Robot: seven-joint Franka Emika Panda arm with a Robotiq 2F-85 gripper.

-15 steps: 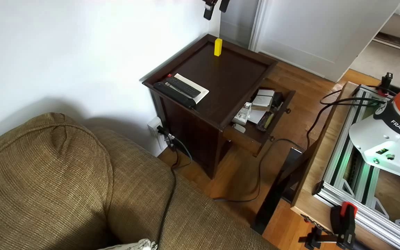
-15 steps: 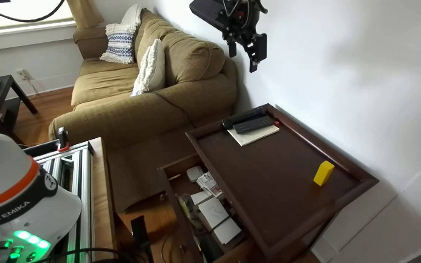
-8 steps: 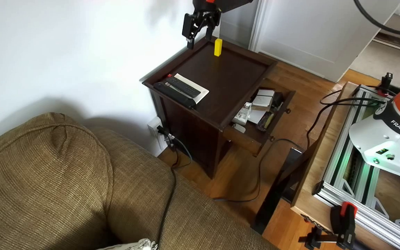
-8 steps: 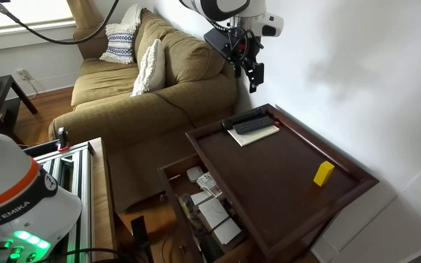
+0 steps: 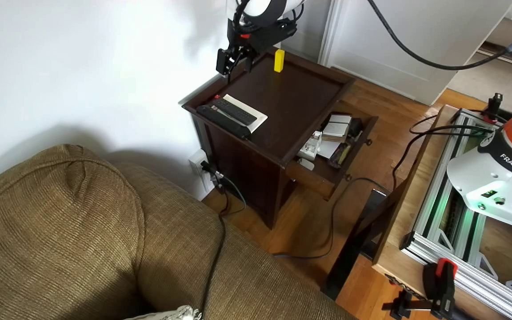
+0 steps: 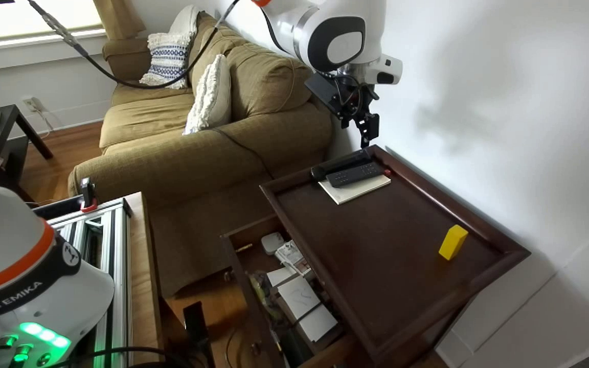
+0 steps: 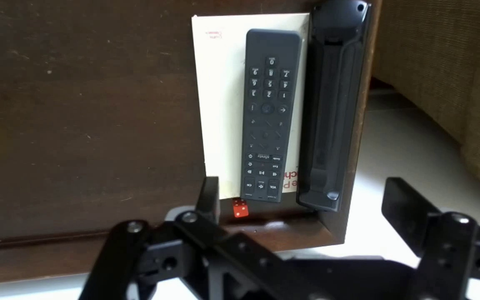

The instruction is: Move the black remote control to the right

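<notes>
The black remote control [image 7: 269, 116] lies flat, buttons up, on a white pad [image 7: 221, 104] in the wrist view. It also shows in both exterior views [image 5: 236, 111] [image 6: 355, 175], near one end of the dark wooden table top. A glossy black handset-like bar [image 7: 331, 104] lies right beside it along the rim. My gripper [image 7: 304, 204] is open and empty, its fingers spread wider than the remote and the bar. In both exterior views the gripper [image 5: 238, 74] [image 6: 356, 135] hangs above the table's wall-side edge, apart from the remote.
A small red die [image 7: 240, 208] sits at the remote's end. A yellow block [image 6: 453, 242] stands upright at the far end of the table. A raised rim [image 6: 432, 197] edges the table top, with a wall close behind. An open drawer [image 5: 309, 178] and a brown sofa [image 5: 171, 213] are nearby.
The arm has come down and moved toward the remote's end of the table. The gripper has stayed open. The remote, pad, bar and yellow block have not moved.
</notes>
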